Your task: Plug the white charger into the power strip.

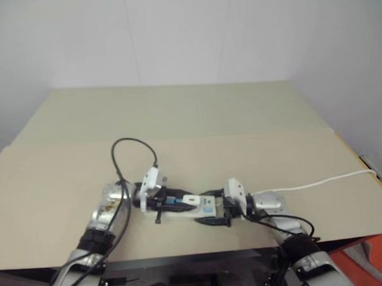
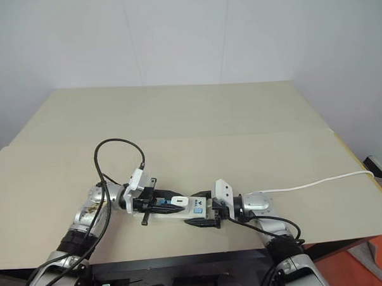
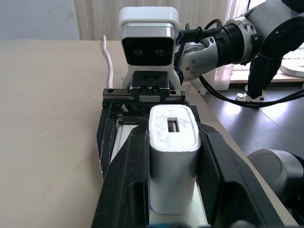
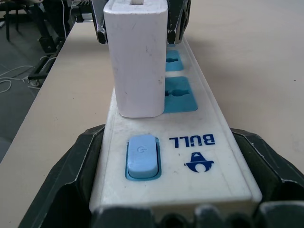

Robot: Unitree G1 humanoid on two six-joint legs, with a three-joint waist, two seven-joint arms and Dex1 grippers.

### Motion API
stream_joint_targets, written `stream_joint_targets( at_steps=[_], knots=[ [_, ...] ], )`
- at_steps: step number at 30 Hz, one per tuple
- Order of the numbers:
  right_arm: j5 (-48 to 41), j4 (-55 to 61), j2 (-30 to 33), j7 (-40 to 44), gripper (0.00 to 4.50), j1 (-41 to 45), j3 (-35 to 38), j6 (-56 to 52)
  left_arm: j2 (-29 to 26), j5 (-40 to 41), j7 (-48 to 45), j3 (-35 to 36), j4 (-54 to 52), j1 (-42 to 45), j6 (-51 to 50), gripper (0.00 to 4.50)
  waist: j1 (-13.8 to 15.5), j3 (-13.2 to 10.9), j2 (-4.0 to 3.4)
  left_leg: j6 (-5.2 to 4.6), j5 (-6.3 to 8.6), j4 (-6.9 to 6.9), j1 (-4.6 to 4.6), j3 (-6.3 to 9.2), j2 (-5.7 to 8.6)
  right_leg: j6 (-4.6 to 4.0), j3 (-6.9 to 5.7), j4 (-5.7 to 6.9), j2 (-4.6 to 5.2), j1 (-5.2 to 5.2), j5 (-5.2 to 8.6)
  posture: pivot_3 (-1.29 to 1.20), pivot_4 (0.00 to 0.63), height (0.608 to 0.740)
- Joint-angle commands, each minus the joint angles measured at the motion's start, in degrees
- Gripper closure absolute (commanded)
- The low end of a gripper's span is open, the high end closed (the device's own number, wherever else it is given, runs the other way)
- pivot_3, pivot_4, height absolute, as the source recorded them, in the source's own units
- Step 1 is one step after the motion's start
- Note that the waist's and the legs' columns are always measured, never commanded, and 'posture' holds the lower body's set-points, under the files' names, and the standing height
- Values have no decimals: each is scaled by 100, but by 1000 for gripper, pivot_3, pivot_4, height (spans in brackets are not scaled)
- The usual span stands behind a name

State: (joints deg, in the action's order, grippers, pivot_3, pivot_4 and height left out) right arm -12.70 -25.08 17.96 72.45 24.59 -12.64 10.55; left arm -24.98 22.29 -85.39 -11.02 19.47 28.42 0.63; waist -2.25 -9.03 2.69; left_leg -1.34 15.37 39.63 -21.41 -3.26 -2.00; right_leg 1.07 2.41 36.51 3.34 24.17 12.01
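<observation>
The white charger (image 4: 137, 61) stands upright on the power strip (image 4: 190, 142), over the outlet nearest the blue switch (image 4: 142, 156). Its base sits flush against the strip's face, and its prongs are hidden. My left gripper (image 3: 168, 128) is shut on the charger, one black finger (image 3: 128, 175) against each side. My right gripper (image 4: 168, 137) is shut on the switch end of the strip, its fingers (image 4: 80, 161) spread wide around it. In the head views both grippers meet near the table's front edge, with the charger (image 1: 191, 199) between them on the strip (image 1: 205, 209).
The strip's thin white cable (image 1: 319, 183) runs right across the beige table (image 1: 177, 118) to its right edge. A black cable loop (image 1: 131, 152) arches over my left wrist. The table's front edge lies just below both arms. Two more blue outlets (image 4: 179, 88) lie beside the charger.
</observation>
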Motion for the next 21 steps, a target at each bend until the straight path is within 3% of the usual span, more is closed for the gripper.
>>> stream_joint_targets(
  at_steps=[1,8,18,19,21],
  knots=[
    [-66,99,57,44,1069,47,73,4,-79,-424,96,-294,110,-193,-180,3488,2,2,-2,0,0,0,0,0,0,0,0,-1,0,-1,0,0,150,740],
    [-67,81,42,37,1069,55,75,17,-201,-422,101,-295,22,-237,-291,3488,3,3,-2,-1,1,-1,0,0,0,0,0,-6,0,-1,0,0,150,740],
    [-79,54,24,57,1069,70,83,30,-255,-354,68,-230,-27,-195,-505,265,-6,21,-34,-1,1,-23,1,-3,0,0,1,-30,0,-2,0,0,150,740],
    [-78,50,19,55,1069,74,83,31,-249,-345,73,-210,-15,-178,-508,45,-6,21,-34,-1,1,-24,1,-3,0,1,1,-31,0,-2,0,0,150,740],
    [-76,37,9,51,1069,93,84,28,-260,-302,36,-166,5,-120,-540,45,-6,21,-34,-2,1,-24,1,-3,0,0,1,-32,0,-2,0,0,150,740]
  ],
)
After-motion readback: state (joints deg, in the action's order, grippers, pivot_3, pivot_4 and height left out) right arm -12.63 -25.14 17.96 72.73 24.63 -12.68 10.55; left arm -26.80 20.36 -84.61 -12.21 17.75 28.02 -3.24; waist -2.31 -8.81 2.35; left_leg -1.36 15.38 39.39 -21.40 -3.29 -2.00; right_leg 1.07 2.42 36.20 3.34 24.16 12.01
